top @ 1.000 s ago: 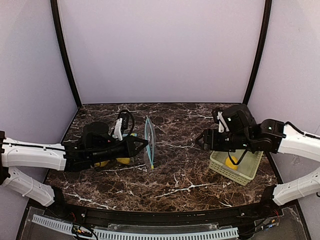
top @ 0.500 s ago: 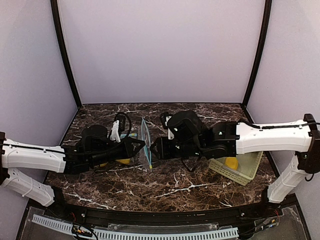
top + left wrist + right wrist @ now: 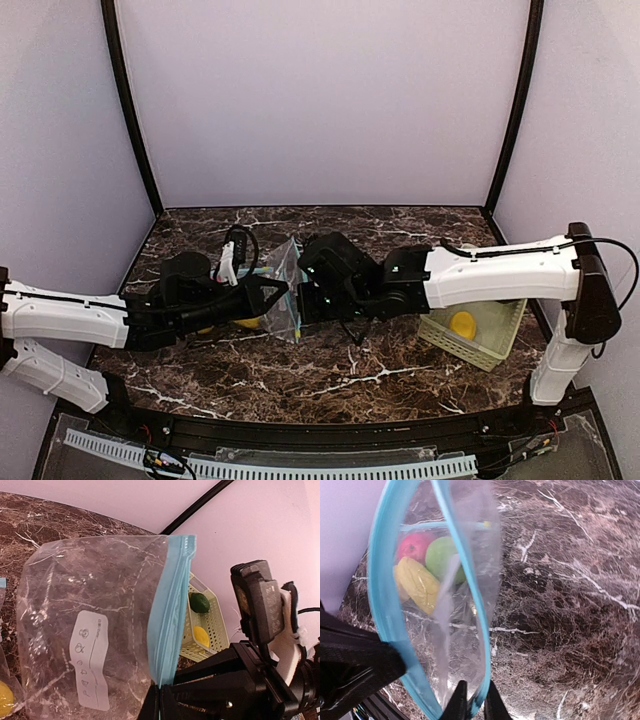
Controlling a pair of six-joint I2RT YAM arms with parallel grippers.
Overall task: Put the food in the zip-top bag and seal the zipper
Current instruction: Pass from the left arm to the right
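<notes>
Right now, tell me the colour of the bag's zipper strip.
The zipper strip is light blue, clearest in the right wrist view.

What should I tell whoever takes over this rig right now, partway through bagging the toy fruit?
Left gripper: jaws shut on the zip-top bag at its blue rim, holding it upright.
Right gripper: jaws straddle the opposite rim; grip unclear.
Food: dark green piece and yellow piece in the basket; red ball, light green ball and second yellow piece show through the bag, seemingly outside it.
Done: mouth open.
Left: load food, seal.
</notes>
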